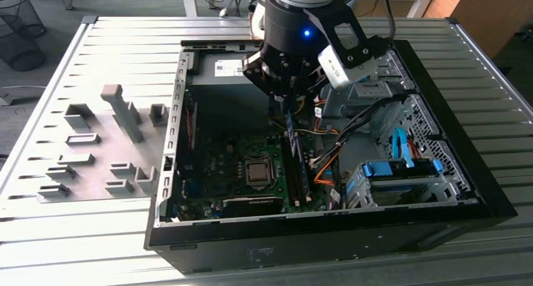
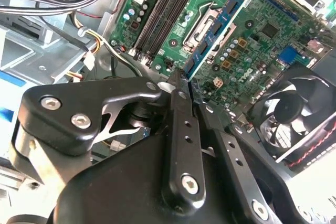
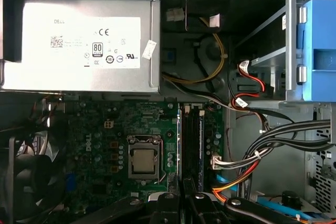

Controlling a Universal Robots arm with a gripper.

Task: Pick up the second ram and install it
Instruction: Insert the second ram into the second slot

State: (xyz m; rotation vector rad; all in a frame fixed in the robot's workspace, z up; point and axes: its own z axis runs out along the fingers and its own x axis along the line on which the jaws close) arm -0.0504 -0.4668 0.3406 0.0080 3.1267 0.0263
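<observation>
The gripper [image 2: 181, 85] had its fingers [image 2: 181, 129] clamped on the second ram [image 2: 218, 27], held edge-down over the motherboard [image 1: 241, 167], probably to meet the memory slots [image 3: 191, 140]. The open computer case [image 1: 466, 192] lay at centre frame on a ribbed grey tabletop [image 1: 100, 236].

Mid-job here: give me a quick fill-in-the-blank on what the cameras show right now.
1. The gripper is shut on the blue ____.
2. The held board hangs over the green ____ inside the open computer case.
3. In the second wrist view, a black cooling ____ sits beside the board.

Missing words: ram; motherboard; fan
</observation>
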